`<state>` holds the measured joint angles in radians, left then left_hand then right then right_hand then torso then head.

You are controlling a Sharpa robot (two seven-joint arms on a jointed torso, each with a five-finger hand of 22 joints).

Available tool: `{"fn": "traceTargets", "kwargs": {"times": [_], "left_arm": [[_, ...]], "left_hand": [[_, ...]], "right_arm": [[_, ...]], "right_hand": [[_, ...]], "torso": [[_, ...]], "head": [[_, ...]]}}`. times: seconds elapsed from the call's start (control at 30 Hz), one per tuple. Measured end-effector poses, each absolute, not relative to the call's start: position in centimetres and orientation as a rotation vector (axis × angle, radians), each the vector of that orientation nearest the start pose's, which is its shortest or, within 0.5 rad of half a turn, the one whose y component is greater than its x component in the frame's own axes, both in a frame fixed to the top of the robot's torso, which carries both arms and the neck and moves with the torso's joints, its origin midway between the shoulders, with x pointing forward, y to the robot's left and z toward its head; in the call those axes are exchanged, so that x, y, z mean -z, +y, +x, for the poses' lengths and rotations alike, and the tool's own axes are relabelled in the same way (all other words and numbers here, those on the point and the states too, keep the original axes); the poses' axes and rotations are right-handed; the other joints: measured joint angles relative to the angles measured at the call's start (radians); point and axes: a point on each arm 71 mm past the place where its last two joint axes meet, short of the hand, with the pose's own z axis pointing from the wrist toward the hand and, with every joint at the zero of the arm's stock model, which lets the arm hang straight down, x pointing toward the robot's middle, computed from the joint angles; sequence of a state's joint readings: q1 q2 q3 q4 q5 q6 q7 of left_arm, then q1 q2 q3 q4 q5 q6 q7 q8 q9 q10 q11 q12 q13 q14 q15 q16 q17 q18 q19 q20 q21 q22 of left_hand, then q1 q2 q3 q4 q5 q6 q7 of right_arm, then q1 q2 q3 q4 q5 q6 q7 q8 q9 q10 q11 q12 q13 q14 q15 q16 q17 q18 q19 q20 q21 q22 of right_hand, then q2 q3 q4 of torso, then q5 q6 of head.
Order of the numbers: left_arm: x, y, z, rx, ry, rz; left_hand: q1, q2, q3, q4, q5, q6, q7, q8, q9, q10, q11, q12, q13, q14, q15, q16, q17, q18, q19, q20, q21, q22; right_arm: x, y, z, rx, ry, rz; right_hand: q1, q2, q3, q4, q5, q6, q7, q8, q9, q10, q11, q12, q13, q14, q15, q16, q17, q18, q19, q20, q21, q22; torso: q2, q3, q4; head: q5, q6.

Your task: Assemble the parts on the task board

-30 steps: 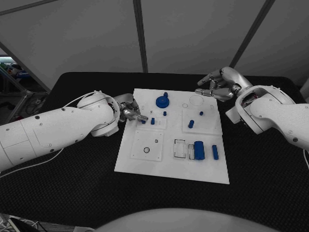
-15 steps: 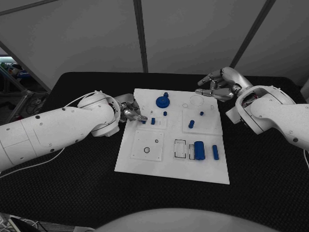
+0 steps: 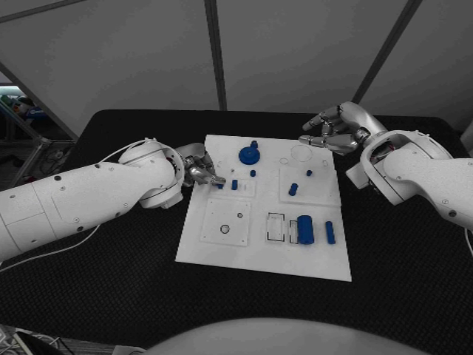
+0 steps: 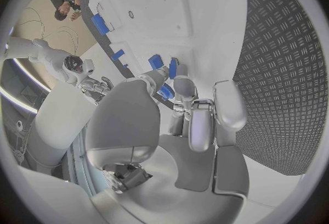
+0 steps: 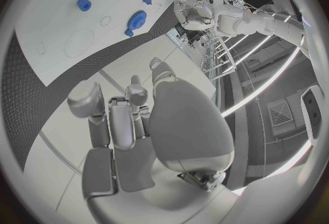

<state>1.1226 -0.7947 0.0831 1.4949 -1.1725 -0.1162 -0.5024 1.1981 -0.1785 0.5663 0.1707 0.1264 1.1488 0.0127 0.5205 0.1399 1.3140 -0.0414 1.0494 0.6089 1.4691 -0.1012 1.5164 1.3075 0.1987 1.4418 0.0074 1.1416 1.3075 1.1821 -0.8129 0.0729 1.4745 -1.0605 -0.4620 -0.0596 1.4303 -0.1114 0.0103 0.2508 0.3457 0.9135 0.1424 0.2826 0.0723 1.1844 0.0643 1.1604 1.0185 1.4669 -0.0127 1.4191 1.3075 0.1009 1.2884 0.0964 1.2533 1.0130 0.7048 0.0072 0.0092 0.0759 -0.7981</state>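
My left robot hand [image 3: 199,172] pinches a small blue peg [image 3: 217,186] at the board's [image 3: 260,255] left edge; I should keep it upright and press straight down into its hole. More parts [image 3: 304,230] lie toward the board's right. My right robot hand [image 3: 335,129] hovers at the far-right corner, fingers curled on nothing.

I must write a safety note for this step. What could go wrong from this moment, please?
1. The left hand has its fingertips at a small blue part near the task board edge; the part might slip or tip over.
2. Other small blue pegs stand close by, so the fingers may knock them.
3. The right hand hovers at the board's far corner and could bump the board.
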Motion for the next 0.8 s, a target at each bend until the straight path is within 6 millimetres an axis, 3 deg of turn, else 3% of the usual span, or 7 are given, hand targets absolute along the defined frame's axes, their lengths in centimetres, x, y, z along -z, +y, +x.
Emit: {"fn": "traceTargets", "kwargs": {"times": [0.8], "left_arm": [[20.8,20.52,49.18,0.473,2.068,-0.306]], "left_hand": [[-0.018,-0.018,0.008,0.0,0.025,0.0,0.0,0.014,-0.001,0.007,0.004,0.007,0.018,-0.004,-0.001,0.0,0.0,0.0,0.004,-0.004,0.011,0.0]], "right_arm": [[15.08,-21.05,51.0,-0.85,1.531,0.325]], "right_hand": [[0.0,0.0,0.0,0.0,0.0,0.0,0.0,0.0,0.0,0.0,0.0,0.0,0.0,0.0,0.0,0.0,0.0,0.0,0.0,0.0,0.0,0.0]], "torso": [[0.0,0.0,-0.0001]], "head": [[0.001,-0.003]]}}
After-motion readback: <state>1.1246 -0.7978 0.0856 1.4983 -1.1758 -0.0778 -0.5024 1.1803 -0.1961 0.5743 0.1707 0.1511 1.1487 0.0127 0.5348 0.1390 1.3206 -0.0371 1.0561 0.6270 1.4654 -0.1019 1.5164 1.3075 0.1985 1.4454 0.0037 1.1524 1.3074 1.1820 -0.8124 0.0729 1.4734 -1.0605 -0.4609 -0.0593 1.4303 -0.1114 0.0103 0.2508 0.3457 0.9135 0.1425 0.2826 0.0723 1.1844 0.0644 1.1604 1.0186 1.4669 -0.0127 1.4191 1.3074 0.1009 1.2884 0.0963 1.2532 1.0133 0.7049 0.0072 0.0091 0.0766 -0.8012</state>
